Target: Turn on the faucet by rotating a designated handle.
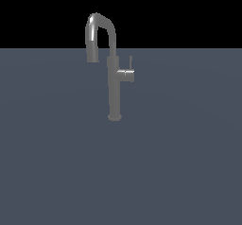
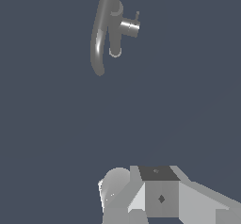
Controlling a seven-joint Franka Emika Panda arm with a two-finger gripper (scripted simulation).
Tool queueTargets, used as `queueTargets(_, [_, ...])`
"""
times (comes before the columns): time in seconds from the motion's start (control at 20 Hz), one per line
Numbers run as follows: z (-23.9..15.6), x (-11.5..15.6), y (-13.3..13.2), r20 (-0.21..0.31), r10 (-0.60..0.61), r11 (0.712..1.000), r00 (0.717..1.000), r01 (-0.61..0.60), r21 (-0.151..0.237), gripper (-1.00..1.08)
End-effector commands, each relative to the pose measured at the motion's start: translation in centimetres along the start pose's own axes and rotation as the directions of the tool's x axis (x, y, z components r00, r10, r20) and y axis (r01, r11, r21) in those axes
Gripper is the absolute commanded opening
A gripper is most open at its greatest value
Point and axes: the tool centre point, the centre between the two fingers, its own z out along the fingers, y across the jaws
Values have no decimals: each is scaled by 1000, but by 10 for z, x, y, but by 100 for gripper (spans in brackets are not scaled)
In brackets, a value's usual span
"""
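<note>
The state of the jaws cannot be told: in the wrist view only blocky pale grey and dark parts of the arm are seen at the frame's edge, and no fingertips are shown. In the exterior view the gripper is not seen at all. Nothing is held as far as can be judged.

The faucet (image 1: pixel 114 84) is seen well apart from those arm parts, across a wide stretch of bare floor (image 1: pixel 56 162). It stands upright on its small round base, with the gooseneck spout (image 1: pixel 97 30) arching over toward the exterior view's left. The handle (image 1: pixel 130 61) is found on the opposite side, toward the exterior view's right: a thin rod pointing upward from the outer end of a short stub (image 1: pixel 126 74) that juts sideways from the column. In the wrist view the faucet (image 2: pixel 114 25) is seen from above, with the rod (image 2: pixel 137 16) small beside the bright stub (image 2: pixel 129 28).

The task is judged to be at its very start. No contact with the handle is made, and the rod stands upright, which is taken as not yet turned. The whole approach, the contact with the rod and the rotation are left to be done.

No other objects are seen around. Nothing stands in the way of the approach; only the spout and column are near enough to the rod to be struck by mistake.
</note>
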Motion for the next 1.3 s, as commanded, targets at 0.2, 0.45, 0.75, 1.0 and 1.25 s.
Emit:
queueTargets(0.2, [0, 2, 0, 5, 7, 1000, 1000, -7, 6, -100])
queueTargets(0.45, [1, 11, -2, 28, 33, 999, 999, -34, 32, -100])
queueTargets(0.75, [3, 30, -6, 83, 90, 991, 992, -97, 88, -100])
queueTargets(1.0, [7, 55, -9, 155, 157, 972, 975, -180, 152, -100])
queueTargets(1.25, [13, 84, -10, 244, 226, 935, 943, -280, 219, -100])
